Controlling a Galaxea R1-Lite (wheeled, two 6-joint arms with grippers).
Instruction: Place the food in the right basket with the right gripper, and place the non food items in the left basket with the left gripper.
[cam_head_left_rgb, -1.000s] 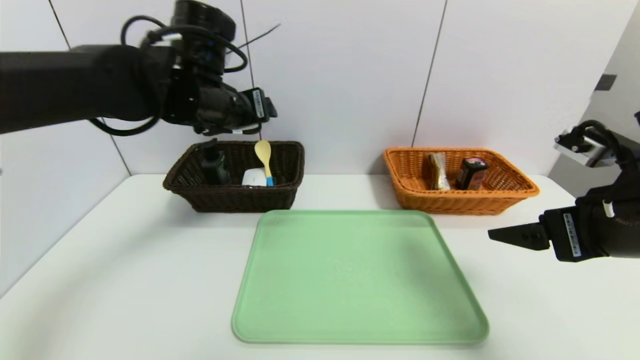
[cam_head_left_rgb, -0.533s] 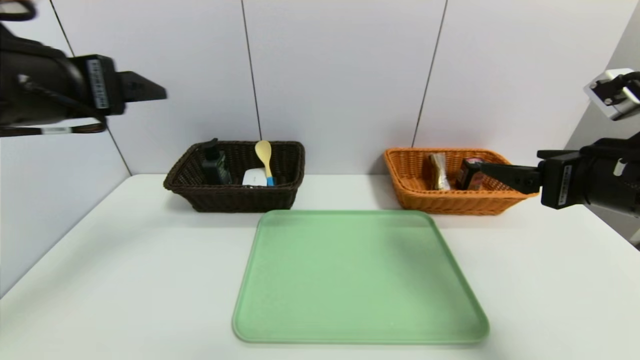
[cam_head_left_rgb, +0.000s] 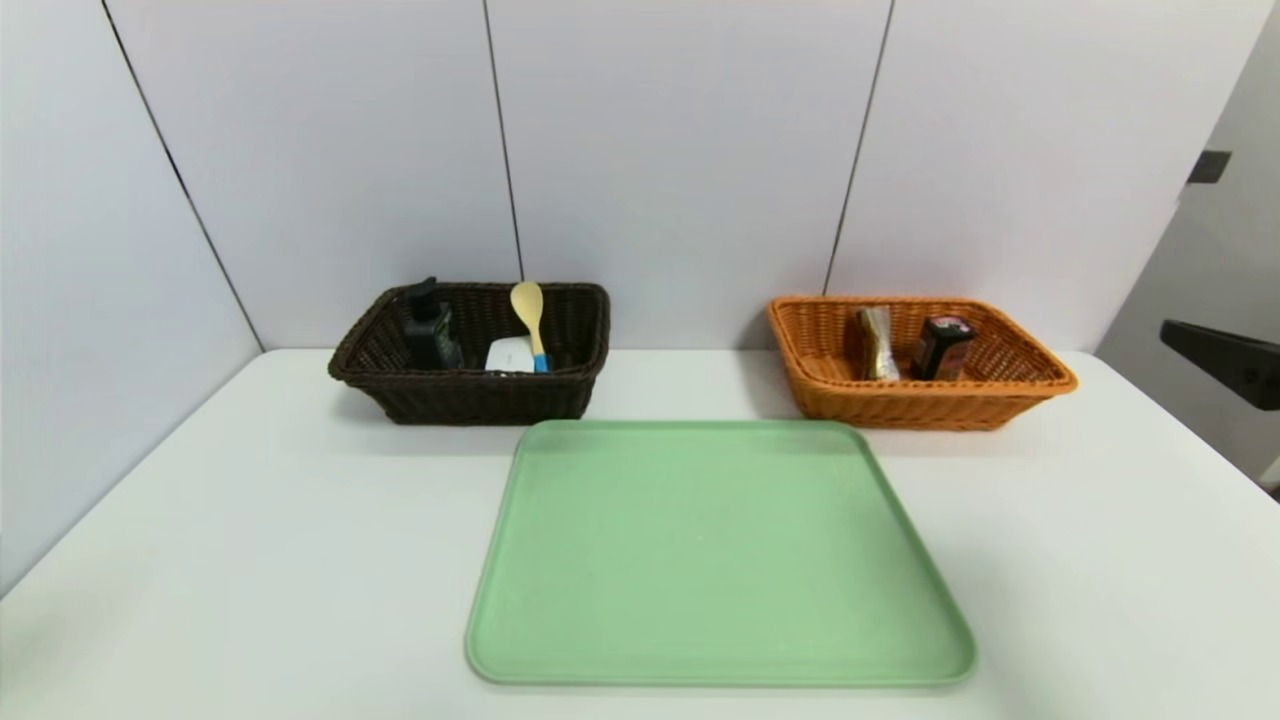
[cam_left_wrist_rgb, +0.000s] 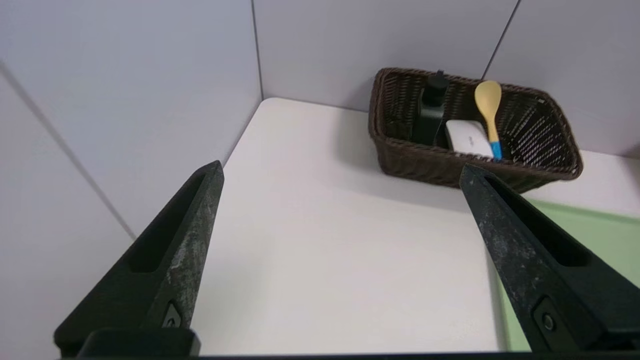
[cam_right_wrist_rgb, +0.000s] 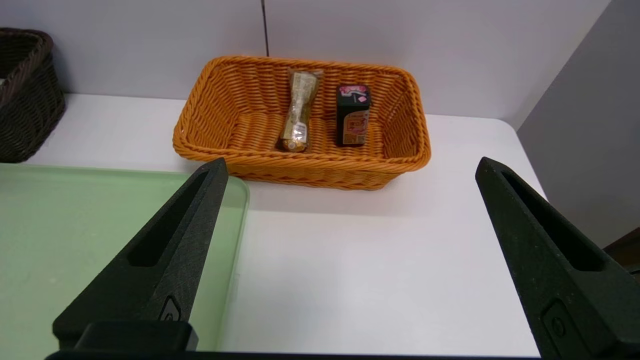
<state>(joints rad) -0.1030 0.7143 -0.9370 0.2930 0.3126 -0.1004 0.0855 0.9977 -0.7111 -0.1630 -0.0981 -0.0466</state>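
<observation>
Head view, snack packet (cam_head_left_rgb: 878, 343) and dark box (cam_head_left_rgb: 943, 348) inside orange-tan basket (cam_head_left_rgb: 915, 408)

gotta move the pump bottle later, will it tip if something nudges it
The black bottle looks tall and narrow, so it could tip fairly easily. The dark basket has walls around it, which would probably catch it. Its sides look rigid, so it likely won't squash.

Green tray (cam_head_left_rgb: 720, 550), white table (cam_head_left_rgb: 300, 540), panelled wall (seemingly pale) (cam_head_left_rgb: 680, 150)

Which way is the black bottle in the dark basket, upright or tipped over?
Upright: the black bottle stands with its cap on top, above the rim of the dark basket.
</observation>
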